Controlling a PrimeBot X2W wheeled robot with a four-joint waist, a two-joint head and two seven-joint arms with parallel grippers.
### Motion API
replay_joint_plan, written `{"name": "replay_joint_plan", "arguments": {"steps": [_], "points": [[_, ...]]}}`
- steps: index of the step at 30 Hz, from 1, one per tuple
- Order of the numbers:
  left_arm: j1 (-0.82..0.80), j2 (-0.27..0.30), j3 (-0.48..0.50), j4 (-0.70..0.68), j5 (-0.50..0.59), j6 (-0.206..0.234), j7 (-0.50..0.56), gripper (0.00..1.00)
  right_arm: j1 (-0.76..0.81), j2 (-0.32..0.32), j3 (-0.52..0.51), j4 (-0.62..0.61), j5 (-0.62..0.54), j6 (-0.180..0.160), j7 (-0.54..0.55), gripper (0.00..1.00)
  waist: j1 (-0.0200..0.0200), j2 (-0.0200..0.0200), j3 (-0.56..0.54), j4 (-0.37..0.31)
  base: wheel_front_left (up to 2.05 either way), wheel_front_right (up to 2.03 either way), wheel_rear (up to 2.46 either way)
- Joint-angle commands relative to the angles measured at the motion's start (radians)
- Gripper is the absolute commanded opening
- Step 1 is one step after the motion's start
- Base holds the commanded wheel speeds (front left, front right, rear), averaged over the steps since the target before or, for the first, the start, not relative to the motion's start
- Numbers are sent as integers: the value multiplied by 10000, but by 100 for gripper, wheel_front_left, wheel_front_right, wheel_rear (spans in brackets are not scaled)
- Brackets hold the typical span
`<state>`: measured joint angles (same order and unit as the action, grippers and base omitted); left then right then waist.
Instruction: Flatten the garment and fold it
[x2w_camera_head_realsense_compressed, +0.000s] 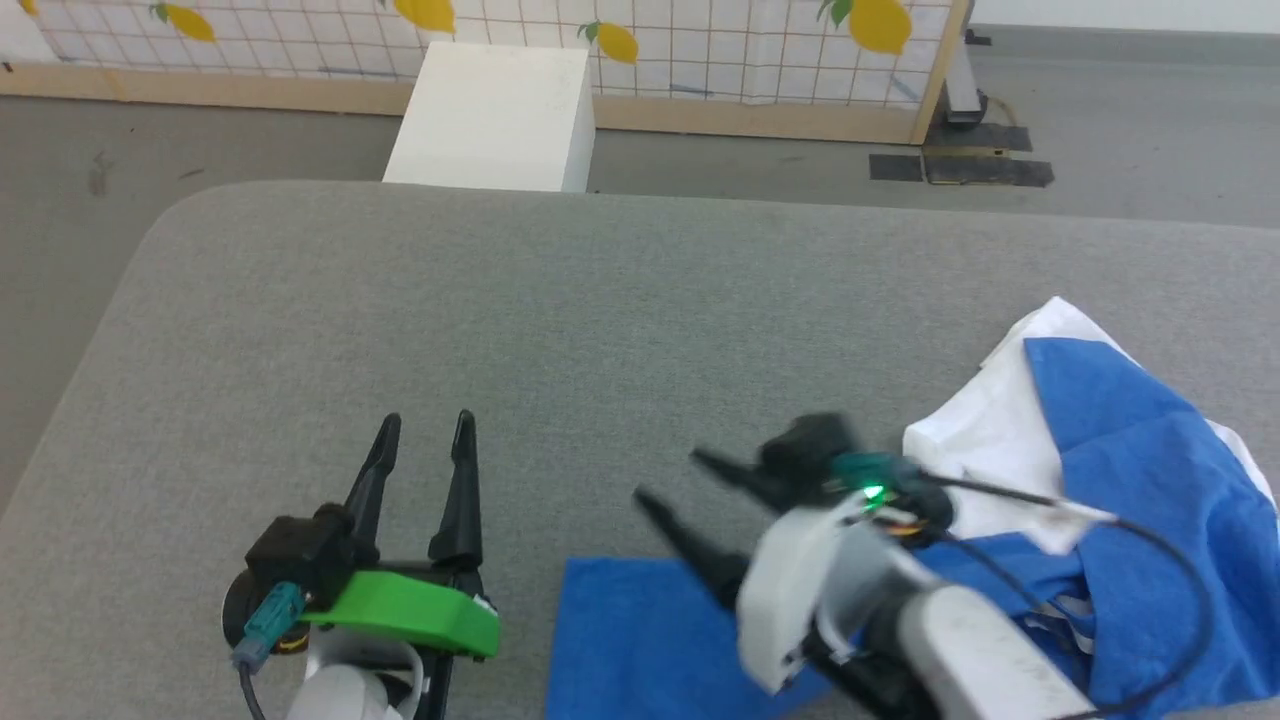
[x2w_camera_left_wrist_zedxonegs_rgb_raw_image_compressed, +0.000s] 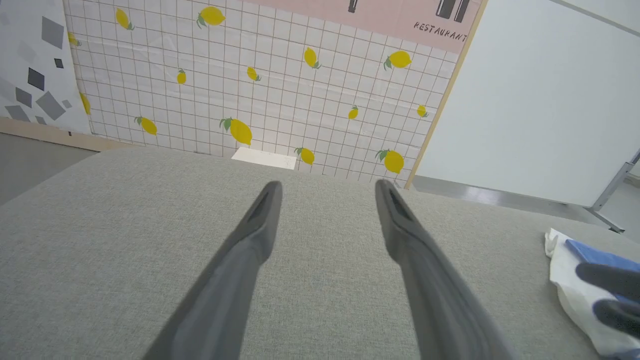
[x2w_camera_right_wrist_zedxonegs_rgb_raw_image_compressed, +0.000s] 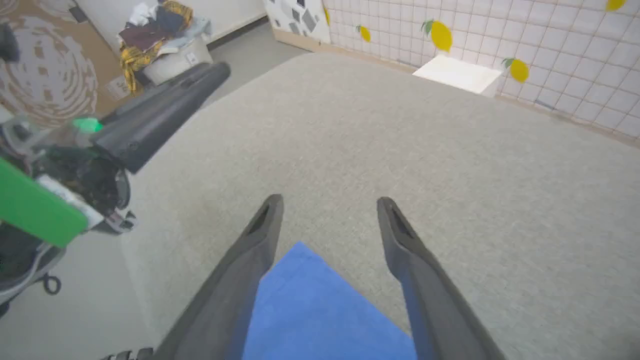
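**Item: garment heaped at right, both end effectors spread**

Left: the left end effector (x2w_camera_head_realsense_compressed: 428, 420) is held well above bare table (x2w_camera_head_realsense_compressed: 500, 300), its fingers standing apart and gripping nothing. In the left wrist view (x2w_camera_left_wrist_zedxonegs_rgb_raw_image_compressed: 327, 187) it is pointing across open grey surface. It is well apart from the cloth, so it is probably waiting until a second edge comes within reach.

Centre, far side: a white box (x2w_camera_head_realsense_compressed: 495, 110) is standing on the floor beyond the table, in front of a lemon-print wall (x2w_camera_head_realsense_compressed: 700, 50). Neither is playing a part in the work.

Centre right: the right end effector (x2w_camera_head_realsense_compressed: 670, 475) is angling leftward above a blue corner (x2w_camera_head_realsense_compressed: 640, 640) of the garment (x2w_camera_head_realsense_compressed: 1130, 450). Its fingers are standing wide, with nothing pinched. In the right wrist view (x2w_camera_right_wrist_zedxonegs_rgb_raw_image_compressed: 327, 202) the corner (x2w_camera_right_wrist_zedxonegs_rgb_raw_image_compressed: 310, 310) is lying flat beneath the gap between them. The placement suits taking that corner or smoothing it; which one cannot be told.

Right: the garment is lying at the table's near right, with white body and blue panels crumpled together. Only the near blue corner is lying flat. Flattening looks barely started, and folding is not yet begun.
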<state>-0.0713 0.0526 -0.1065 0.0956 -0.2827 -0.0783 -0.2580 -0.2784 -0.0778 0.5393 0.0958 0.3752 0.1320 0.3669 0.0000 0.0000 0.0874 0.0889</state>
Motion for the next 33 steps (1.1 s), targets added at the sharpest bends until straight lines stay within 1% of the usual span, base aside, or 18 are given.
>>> {"name": "replay_joint_plan", "arguments": {"steps": [1, 3, 5, 8, 10, 12, 15, 18, 22, 27, 29, 31, 33], "points": [[150, -24, 40, -13, 27, -9, -38, 100, 260, -40, -398, -374, -29, -13, -259, 100, 0, 0, -108, -178, 0, 0, 0], [222, -24, 58, -14, 45, -21, -38, 100, 591, -37, -1263, -1025, -305, -13, -633, 100, 0, 0, -172, -333, 0, 0, 0], [228, -24, -12, -15, 87, -69, -38, 100, 1029, 12, -2401, -1685, -783, -13, -1064, 100, 0, 0, -208, -461, 0, 0, 0], [182, -24, -251, -26, 145, -147, -38, 100, 1639, 146, -3962, -2351, -1438, -13, -1665, 100, 0, 0, -213, -624, 0, 0, 0], [123, -24, -625, 59, 251, -242, -38, 100, 2069, 214, -5072, -2597, -1999, -13, -2058, 100, 0, 0, -172, -747, 0, 0, 0], [-16, -23, -1296, 290, 439, -361, -38, 100, 2473, 257, -6177, -2693, -2410, -13, -2467, 100, 0, 0, -125, -878, 0, 0, 0], [-329, -21, -2346, 673, 673, -459, 45, 100, 2854, 269, -7083, -2468, -2355, -13, -2806, 100, 0, 0, -11, -1123, 0, 0, 0], [-802, -22, -3403, 1091, 742, -501, 285, 100, 3063, 271, -7578, -2212, -2269, -13, -2958, 100, 0, 0, 137, -1429, 0, 0, 0], [-1702, -22, -4895, 1730, 353, -517, 1056, 100, 3105, 273, -7808, -1977, -2023, -13, -3066, 100, 0, 0, 405, -1934, 0, 0, 0], [-2991, -23, -6749, 2537, -618, -521, 2620, 100, 2975, 274, -7526, -1649, -1678, -13, -3254, 100, 0, 0, 743, -2606, 0, 0, 0], [-3343, 29, -7351, 2781, -1049, -521, 3302, 100, 2920, 274, -7385, -1495, -1572, -13, -3365, 100, 0, 0, 835, -2816, 0, 0, 0], [-3595, 145, -7773, 3047, -1446, -521, 3955, 100, 2871, 274, -7253, -1358, -1484, -13, -3458, 100, 0, 0, 920, -2995, 0, 0, 0], [-3763, 269, -7981, 3291, -1710, -522, 4481, 100, 2813, 274, -7128, -1247, -1437, -13, -3549, 100, 0, 0, 984, -3144, 0, 0, 0]]}}
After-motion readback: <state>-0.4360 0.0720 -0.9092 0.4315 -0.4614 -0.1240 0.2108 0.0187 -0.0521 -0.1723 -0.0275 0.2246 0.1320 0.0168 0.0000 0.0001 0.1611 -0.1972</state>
